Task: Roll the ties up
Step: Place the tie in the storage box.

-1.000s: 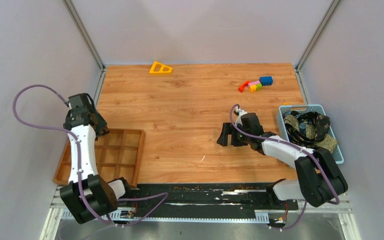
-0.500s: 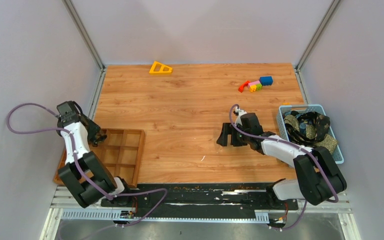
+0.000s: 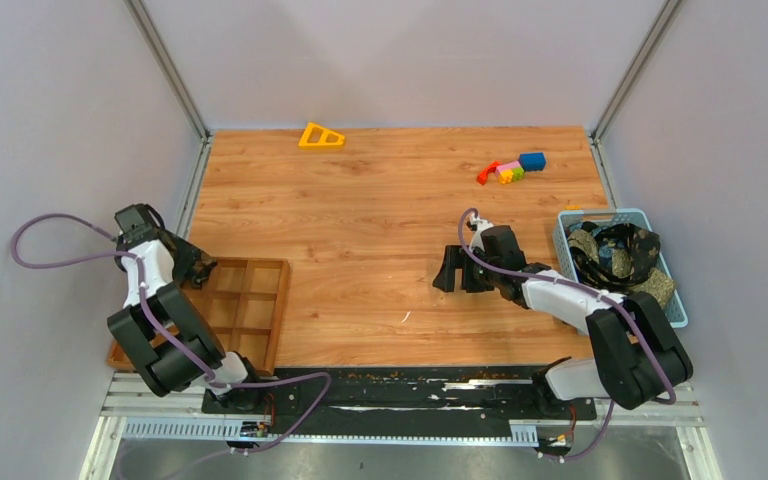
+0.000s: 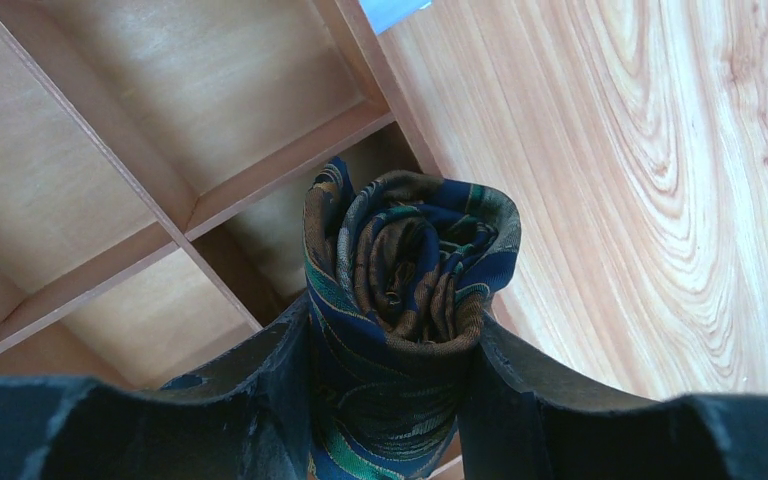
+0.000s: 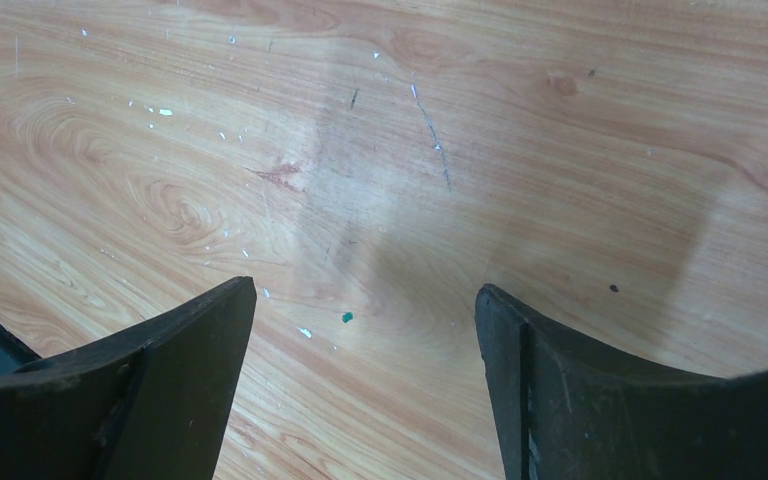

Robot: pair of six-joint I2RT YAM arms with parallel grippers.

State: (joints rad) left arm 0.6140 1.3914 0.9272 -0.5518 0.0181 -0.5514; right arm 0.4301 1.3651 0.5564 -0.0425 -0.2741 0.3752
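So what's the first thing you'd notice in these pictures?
The rolled-up tie, swirled like a snail, pinched in the left end effector over the wooden tray at the near left. Then the blue basket stuffed with more ties at the right edge, and bright toy blocks at the far side.

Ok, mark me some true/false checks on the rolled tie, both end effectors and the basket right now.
The left end effector grips a rolled tie. True.
The right end effector holds a tie. False: its jaws stand open over bare table.
The blue basket holds loose ties. True.
The rolled tie hangs over the toy blocks. False: it is over the wooden tray.
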